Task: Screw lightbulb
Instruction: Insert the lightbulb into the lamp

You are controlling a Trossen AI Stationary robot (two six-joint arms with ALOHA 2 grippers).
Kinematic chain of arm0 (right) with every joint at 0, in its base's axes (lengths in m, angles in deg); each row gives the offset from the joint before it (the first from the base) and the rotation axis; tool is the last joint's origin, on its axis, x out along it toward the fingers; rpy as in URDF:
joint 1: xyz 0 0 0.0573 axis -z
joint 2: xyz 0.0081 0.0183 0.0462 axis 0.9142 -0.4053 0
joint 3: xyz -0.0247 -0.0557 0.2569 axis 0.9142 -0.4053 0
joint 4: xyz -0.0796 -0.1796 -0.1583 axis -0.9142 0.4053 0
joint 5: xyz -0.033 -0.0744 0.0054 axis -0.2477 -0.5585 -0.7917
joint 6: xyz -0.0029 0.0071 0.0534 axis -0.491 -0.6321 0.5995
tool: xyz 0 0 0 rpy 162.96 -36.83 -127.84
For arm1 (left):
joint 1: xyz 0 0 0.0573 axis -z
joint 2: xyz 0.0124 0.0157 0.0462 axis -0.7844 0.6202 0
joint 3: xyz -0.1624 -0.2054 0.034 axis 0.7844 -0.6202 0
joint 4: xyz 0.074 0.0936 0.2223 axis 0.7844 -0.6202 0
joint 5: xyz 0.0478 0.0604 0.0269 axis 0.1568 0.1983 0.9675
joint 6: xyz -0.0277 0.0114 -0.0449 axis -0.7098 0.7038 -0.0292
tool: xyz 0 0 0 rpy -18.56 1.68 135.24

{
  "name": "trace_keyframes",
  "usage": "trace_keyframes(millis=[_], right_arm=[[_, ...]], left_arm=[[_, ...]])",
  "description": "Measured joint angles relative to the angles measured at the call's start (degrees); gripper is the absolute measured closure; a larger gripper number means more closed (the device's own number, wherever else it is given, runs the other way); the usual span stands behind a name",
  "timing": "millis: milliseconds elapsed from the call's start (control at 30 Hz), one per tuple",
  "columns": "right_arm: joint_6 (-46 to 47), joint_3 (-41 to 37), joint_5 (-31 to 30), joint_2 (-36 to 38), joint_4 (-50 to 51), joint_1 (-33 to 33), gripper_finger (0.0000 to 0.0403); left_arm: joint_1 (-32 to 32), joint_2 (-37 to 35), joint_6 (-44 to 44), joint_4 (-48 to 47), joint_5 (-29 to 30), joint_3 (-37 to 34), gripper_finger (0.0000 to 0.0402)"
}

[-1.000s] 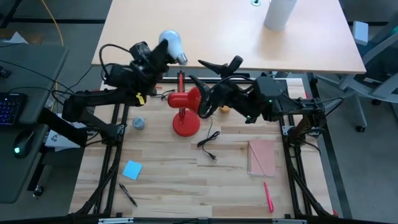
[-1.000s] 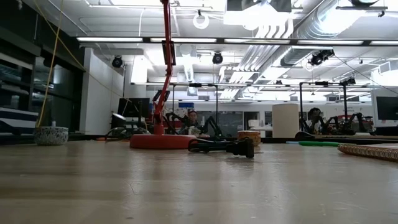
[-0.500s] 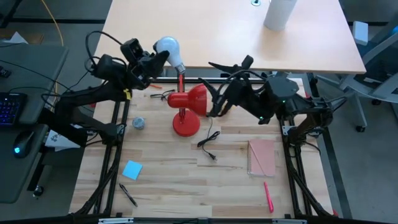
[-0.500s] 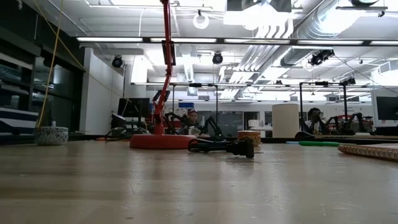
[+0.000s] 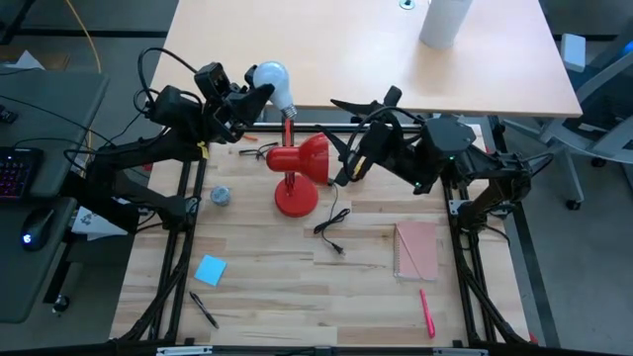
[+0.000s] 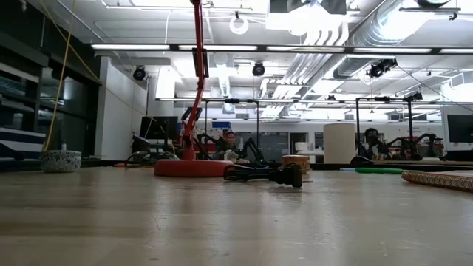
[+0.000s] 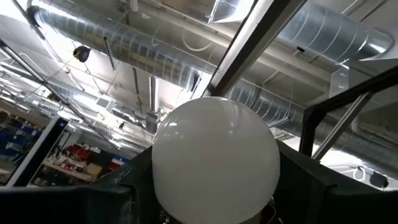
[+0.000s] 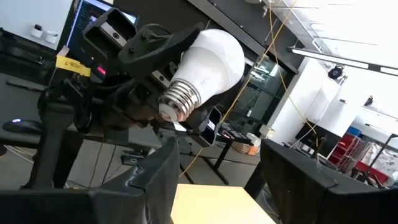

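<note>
Above the table's far-left edge, left gripper [image 5: 247, 97] clamps lightbulb [image 5: 270, 79] by its globe: light, smooth, likely fragile; right gripper [image 5: 348, 158] part-open, empty.

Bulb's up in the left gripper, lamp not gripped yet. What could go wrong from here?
1. The left gripper holds the bulb by its round glass, so it might slip or tilt.
2. The bulb's screw base points down, toward the red lamp; misalignment could cross-thread it.
3. The right gripper is empty beside the shade; the unheld lamp may tip.
</note>
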Motion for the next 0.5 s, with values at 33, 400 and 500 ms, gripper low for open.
trace_keyframes(millis=[33, 400, 500], right_arm=[[0.0, 0.0, 0.0, 0.0, 0.0, 0.0, 0.0187], [0.0, 0.0, 0.0, 0.0, 0.0, 0.0, 0.0187], [0.1, 0.0, 0.0, 0.0, 0.0, 0.0, 0.0187]], left_arm=[[0.0, 0.0, 0.0, 0.0, 0.0, 0.0, 0.0174], [0.0, 0.0, -0.4, -0.2, 0.1, 0.0, 0.0174], [0.0, 0.0, -0.4, -0.1, 0.1, 0.0, 0.0174]])
